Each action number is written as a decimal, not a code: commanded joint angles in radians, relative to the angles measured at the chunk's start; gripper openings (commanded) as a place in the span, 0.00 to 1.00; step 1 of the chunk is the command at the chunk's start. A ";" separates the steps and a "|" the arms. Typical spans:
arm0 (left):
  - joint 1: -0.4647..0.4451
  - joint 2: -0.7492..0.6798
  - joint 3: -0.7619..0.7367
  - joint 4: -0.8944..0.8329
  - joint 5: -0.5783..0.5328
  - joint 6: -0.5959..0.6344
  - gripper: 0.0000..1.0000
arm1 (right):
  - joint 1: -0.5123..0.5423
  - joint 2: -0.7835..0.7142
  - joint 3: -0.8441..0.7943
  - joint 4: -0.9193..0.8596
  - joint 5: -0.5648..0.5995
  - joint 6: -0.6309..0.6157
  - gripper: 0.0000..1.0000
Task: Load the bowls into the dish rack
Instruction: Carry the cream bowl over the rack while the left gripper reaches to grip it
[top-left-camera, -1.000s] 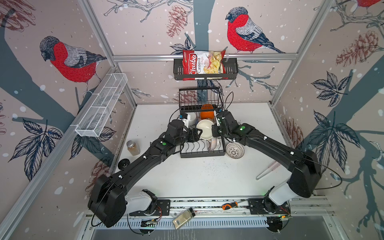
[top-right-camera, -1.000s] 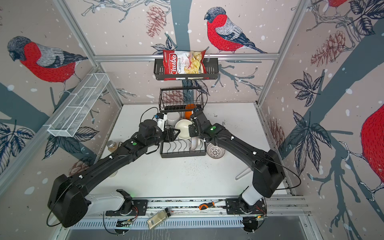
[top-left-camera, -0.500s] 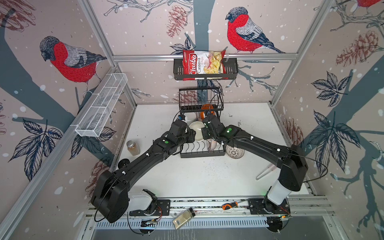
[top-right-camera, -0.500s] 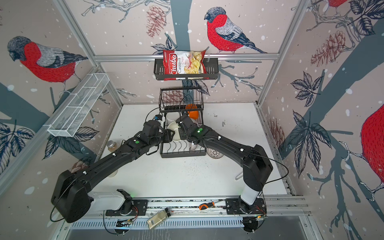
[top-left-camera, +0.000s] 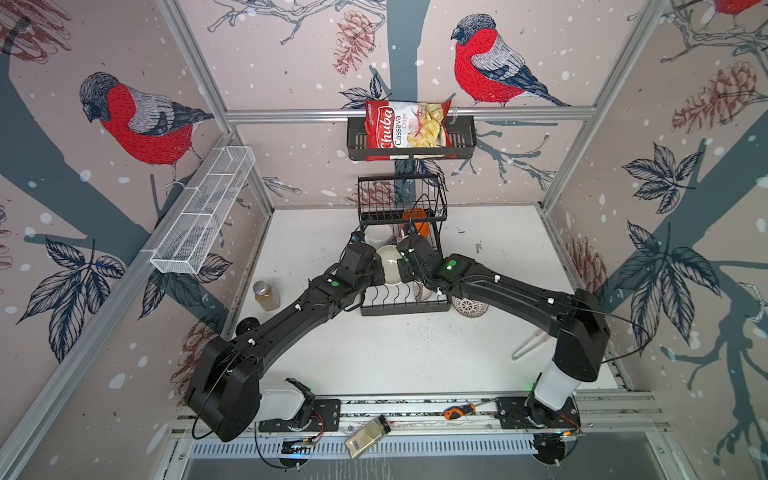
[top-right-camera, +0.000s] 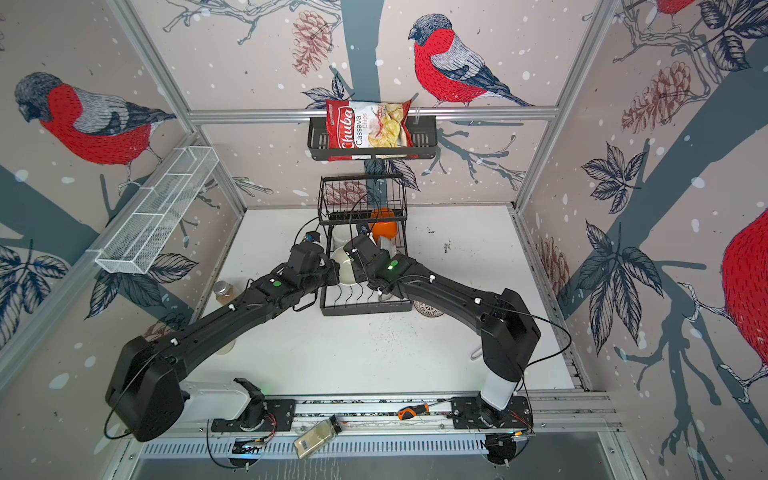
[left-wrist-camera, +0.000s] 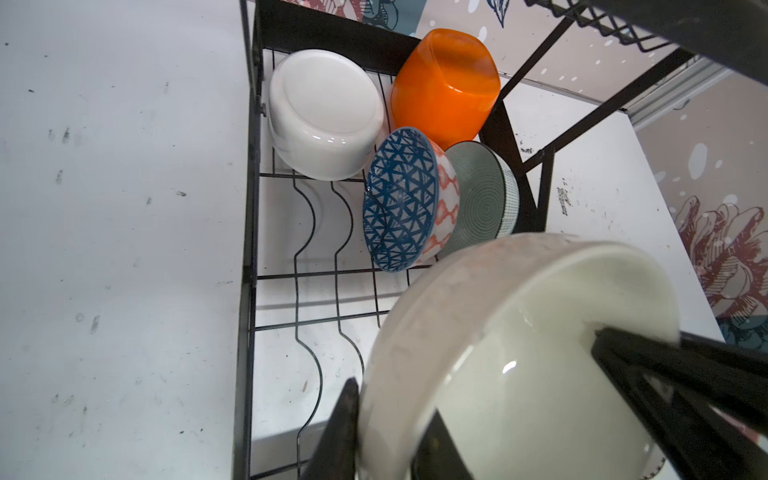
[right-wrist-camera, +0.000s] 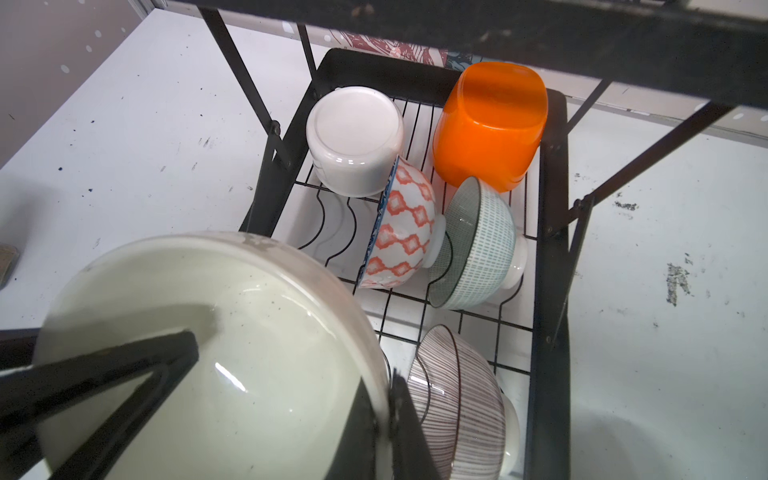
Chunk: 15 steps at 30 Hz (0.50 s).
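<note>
A large cream-white bowl (top-left-camera: 390, 266) (top-right-camera: 345, 270) hangs tilted over the dish rack (top-left-camera: 405, 308), held from both sides. My left gripper (left-wrist-camera: 386, 449) is shut on its rim (left-wrist-camera: 519, 353), one finger inside and one outside. My right gripper (right-wrist-camera: 384, 432) is shut on the opposite rim (right-wrist-camera: 208, 332). In the rack (left-wrist-camera: 249, 208) a white bowl (left-wrist-camera: 328, 112) and a squarish orange one (left-wrist-camera: 444, 83) lie upside down. A blue and red patterned bowl (left-wrist-camera: 399, 199) and a mint-green bowl (left-wrist-camera: 482, 195) stand on edge. A brown-striped bowl (right-wrist-camera: 457, 399) stands beside the right fingers.
A white dark-patterned bowl (top-left-camera: 469, 305) lies upside down on the table right of the rack. The rack's raised wire basket (top-left-camera: 401, 199) overhangs the far end. A jar (top-left-camera: 266, 295) stands left. A wall shelf with a chips bag (top-left-camera: 409, 133) and a white mesh trough (top-left-camera: 203, 212) hang above.
The right gripper has carried the cream-white bowl a little to the left over the rack. The left gripper has come up to it and closed on the rim.
</note>
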<state>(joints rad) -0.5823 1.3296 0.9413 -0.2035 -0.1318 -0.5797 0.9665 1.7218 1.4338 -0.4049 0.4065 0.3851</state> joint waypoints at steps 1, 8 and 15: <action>-0.001 0.003 -0.001 0.015 0.005 -0.001 0.17 | 0.004 -0.001 -0.003 0.094 -0.010 0.022 0.00; 0.001 -0.001 -0.022 0.044 0.015 0.007 0.07 | 0.005 0.006 -0.006 0.101 -0.027 0.023 0.00; 0.008 -0.006 -0.038 0.065 0.033 0.012 0.00 | 0.001 0.005 -0.010 0.106 -0.047 0.019 0.00</action>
<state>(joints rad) -0.5789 1.3300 0.9077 -0.1837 -0.1680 -0.5941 0.9714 1.7290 1.4246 -0.3973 0.3805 0.3916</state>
